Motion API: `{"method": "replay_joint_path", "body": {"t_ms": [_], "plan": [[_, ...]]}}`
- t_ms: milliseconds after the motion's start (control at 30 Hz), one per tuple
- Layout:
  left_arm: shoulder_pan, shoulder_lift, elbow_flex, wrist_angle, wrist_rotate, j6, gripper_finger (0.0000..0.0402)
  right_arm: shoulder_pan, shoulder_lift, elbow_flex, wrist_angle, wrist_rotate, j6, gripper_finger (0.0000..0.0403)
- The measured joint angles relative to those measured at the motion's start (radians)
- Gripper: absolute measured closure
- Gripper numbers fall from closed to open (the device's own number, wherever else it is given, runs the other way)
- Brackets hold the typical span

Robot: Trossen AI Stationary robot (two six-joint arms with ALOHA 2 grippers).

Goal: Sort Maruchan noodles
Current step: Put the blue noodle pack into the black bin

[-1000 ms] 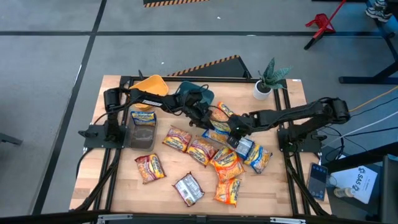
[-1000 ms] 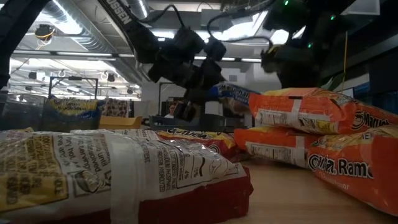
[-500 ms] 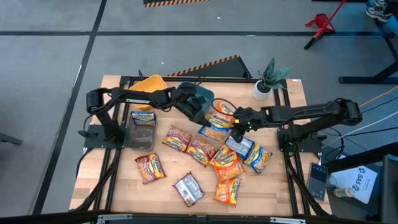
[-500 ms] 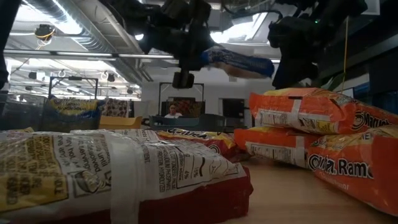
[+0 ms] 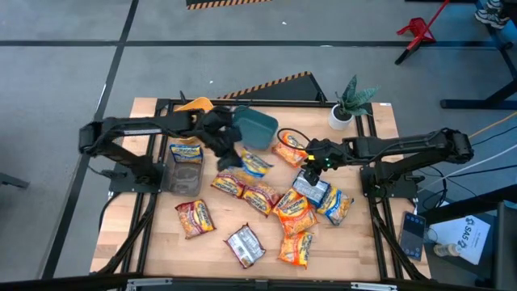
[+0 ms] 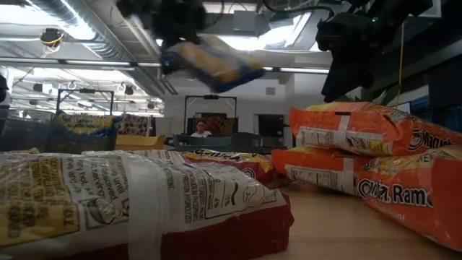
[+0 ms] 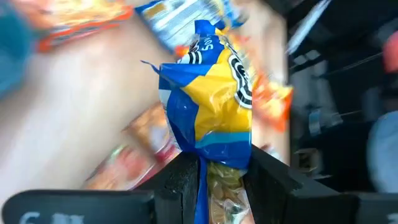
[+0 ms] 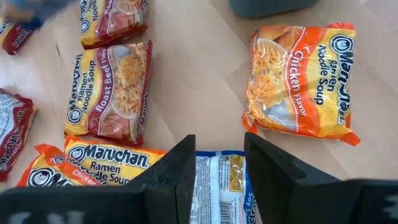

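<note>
1. i have a blue-and-yellow noodle packet (image 7: pixel 214 106) pinched by one end between the fingers of the left gripper (image 5: pixel 229 155); it hangs in the air above the table (image 5: pixel 367 242), clear of the wood.
2. from above, that blue packet shows at (image 5: pixel 254 164), just beside the teal bin (image 5: pixel 256 128) and over the near edge of the packet pile.
3. in the low view it floats tilted, high above the packets on the table.
4. the right gripper (image 8: pixel 217 168) hovers with its fingers apart and nothing between them, directly over a blue-silver packet (image 8: pixel 219 180) lying flat.
5. near it lie an orange chicken-flavor packet (image 8: pixel 301 81), a maroon roast-beef packet (image 8: pixel 112 93) and another orange packet (image 8: pixel 93 165).
6. the other noodle packets are spread across the middle and front of the table, some overlapping; one silver-faced packet (image 5: pixel 244 246) lies toward the front edge.
7. a clear bin (image 5: pixel 184 166) on the left side holds a yellow-printed packet (image 5: pixel 186 150).
8. a yellow bin (image 5: pixel 194 106) sits at the back, partly behind the left arm.
9. a small potted plant (image 5: pixel 349 103) stands at the back right corner.
</note>
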Motion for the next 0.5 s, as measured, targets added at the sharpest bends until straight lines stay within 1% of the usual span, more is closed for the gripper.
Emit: {"method": "replay_joint_path", "body": {"t_ms": [100, 267, 433, 500], "plan": [[-0.007, -0.083, 0.0, -0.107, -0.093, 0.062, 0.0295, 0.0, 0.0, 0.0, 0.002, 0.009, 0.0, 0.0276], [-0.005, -0.21, 0.0, -0.239, -0.246, 0.099, 0.0295, 0.0, 0.0, 0.0, 0.004, 0.013, 0.0, 0.0276], [-0.005, -0.327, -0.005, -0.274, -0.331, 0.12, 0.0307, 0.0, 0.0, -0.001, 0.011, 0.017, 0.0, 0.0276], [-0.005, -0.376, -0.027, -0.273, -0.374, 0.095, 0.0317, 0.0, 0.0, -0.001, 0.022, 0.017, 0.0, 0.0276]]}}
